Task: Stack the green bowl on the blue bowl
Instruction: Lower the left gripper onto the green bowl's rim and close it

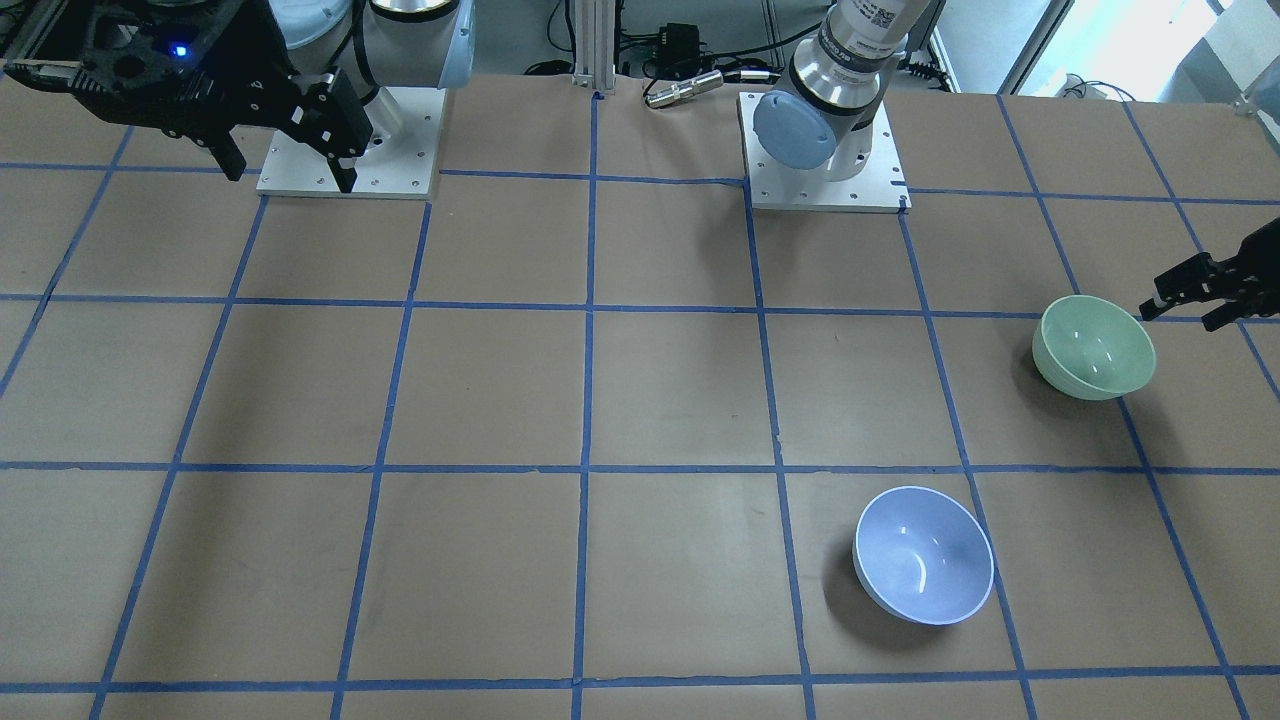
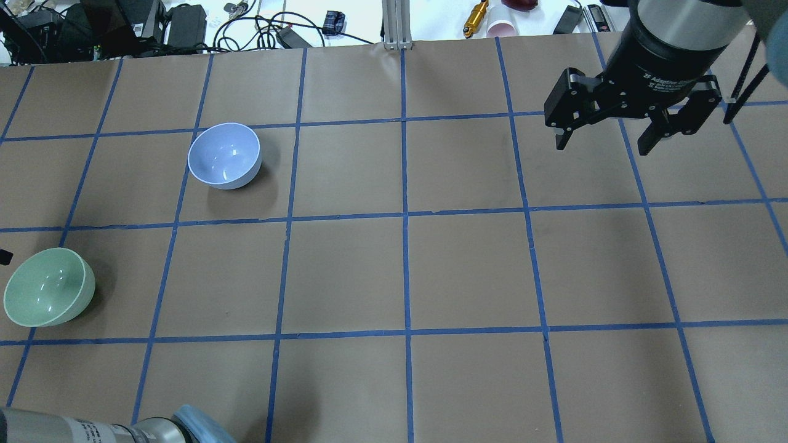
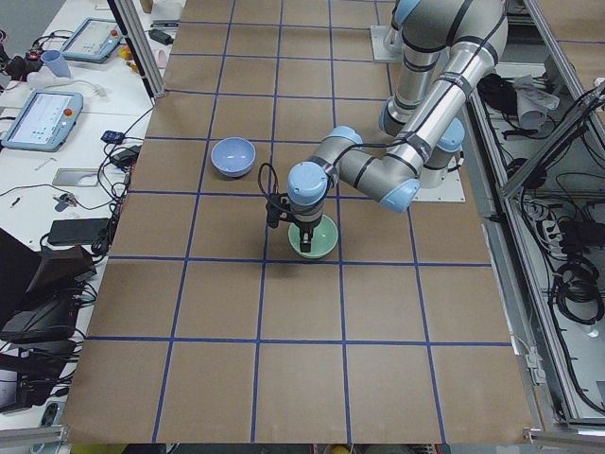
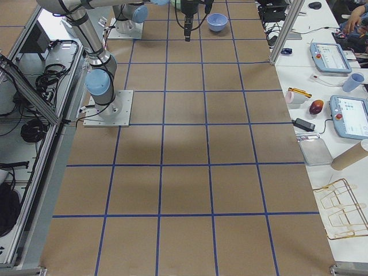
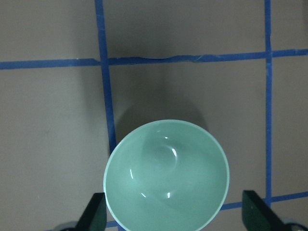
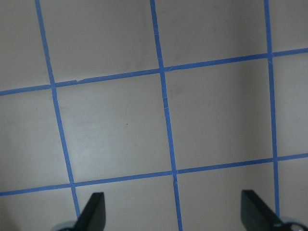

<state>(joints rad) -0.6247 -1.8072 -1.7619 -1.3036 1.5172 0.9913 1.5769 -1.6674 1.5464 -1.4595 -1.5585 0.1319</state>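
The green bowl (image 1: 1094, 347) sits upright on the table (image 2: 468, 271), far out on the robot's left side. The blue bowl (image 1: 923, 555) is also upright, well apart from it, farther from the robot and a little nearer the table's middle. Only brown paper and a crossing of blue tape (image 2: 404, 215) lie between the two bowls.

The left claw (image 1: 1180, 317) hangs over the green bowl with its fingers spread wide and holds nothing. In the wrist view the bowl shows between and below the two fingertips. The right claw (image 2: 601, 147) is likewise spread wide and holds nothing, raised over bare paper on the robot's right, well away from both bowls.

The table is covered in brown paper, marked into large squares by the blue tape. Each arm stands on a white base plate (image 1: 825, 180) bolted near the robot's edge, and an aluminium post (image 2: 394, 24) rises at the middle of the far edge.

Past that far edge runs a white bench with a pink cup (image 2: 503, 27), a brass-coloured cylinder (image 2: 476, 17), black power bricks and tangled cables (image 2: 258, 27). The right side view also shows two touch-screen control pads (image 4: 330, 56), a cardboard tube (image 4: 349, 154) and a wire rack (image 4: 345, 207) there
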